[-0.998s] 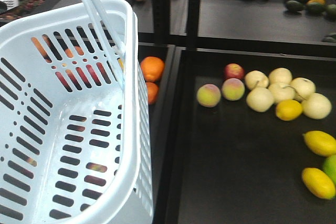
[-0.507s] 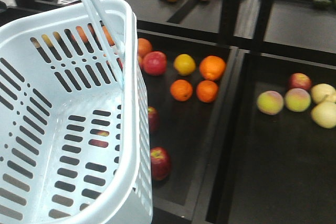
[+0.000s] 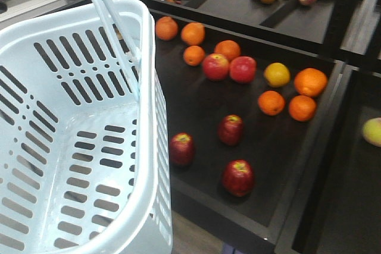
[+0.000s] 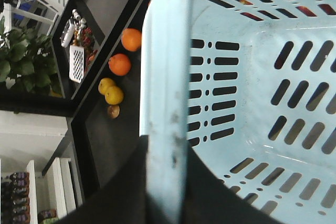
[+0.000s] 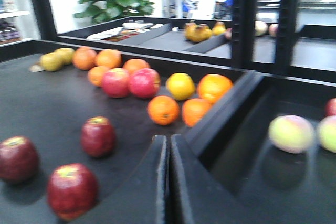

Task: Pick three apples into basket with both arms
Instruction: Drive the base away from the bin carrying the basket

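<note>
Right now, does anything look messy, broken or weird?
Nothing is broken or spilled. The three dark apples lie apart from each other on the black tray, away from the bunched oranges, and the basket is empty.

Smooth pale plastic basket (image 3: 149, 87), glossy-skinned apples (image 3: 238, 178), matt black tray (image 3: 196, 105).

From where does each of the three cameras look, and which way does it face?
Front: high, behind the basket, facing down at dark apples; no arm shows.
Left wrist: above the handle, facing into the basket; left tool grips the handle.
Right wrist: low over the shelf, facing across oranges; right tool shut.
Shared: front and right wrist show the three dark apples.
</note>
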`<state>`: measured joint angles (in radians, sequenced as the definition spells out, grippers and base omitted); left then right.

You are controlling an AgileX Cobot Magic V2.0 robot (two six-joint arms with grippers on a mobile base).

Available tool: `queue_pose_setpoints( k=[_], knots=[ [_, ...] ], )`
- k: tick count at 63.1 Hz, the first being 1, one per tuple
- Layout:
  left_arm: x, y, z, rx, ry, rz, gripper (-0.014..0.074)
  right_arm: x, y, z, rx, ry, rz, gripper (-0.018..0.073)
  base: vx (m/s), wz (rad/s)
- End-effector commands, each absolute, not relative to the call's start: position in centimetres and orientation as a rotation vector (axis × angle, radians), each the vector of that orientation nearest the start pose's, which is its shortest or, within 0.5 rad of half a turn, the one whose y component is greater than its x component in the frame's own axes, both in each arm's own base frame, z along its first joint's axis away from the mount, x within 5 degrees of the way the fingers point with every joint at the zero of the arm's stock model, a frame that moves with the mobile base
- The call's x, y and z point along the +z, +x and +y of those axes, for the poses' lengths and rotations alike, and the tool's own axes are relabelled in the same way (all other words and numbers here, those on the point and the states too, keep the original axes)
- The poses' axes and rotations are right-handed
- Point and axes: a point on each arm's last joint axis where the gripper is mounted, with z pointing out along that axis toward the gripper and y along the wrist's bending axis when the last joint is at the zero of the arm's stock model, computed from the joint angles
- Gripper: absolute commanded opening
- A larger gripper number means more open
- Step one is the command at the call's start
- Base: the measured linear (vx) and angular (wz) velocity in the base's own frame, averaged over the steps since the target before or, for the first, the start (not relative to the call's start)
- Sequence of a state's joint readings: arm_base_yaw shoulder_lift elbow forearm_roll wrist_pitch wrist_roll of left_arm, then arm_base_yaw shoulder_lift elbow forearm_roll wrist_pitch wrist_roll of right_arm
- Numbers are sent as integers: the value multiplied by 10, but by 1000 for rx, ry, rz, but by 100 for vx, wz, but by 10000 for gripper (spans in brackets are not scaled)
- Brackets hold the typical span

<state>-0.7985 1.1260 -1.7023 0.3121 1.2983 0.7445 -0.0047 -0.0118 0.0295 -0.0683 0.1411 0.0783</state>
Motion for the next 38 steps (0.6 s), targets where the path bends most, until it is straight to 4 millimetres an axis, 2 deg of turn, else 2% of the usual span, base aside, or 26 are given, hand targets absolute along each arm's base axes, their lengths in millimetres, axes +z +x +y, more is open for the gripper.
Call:
queue_pose_setpoints(
  k=[1, 38],
  knots=[
    [529, 132, -98, 347, 1399, 1553, -6, 194, 56, -1, -12, 11, 1566, -9, -7, 43],
    [529, 132, -98, 347, 1399, 1553, -6, 194, 56, -1, -12, 11, 1566, -9, -6, 39]
  ],
)
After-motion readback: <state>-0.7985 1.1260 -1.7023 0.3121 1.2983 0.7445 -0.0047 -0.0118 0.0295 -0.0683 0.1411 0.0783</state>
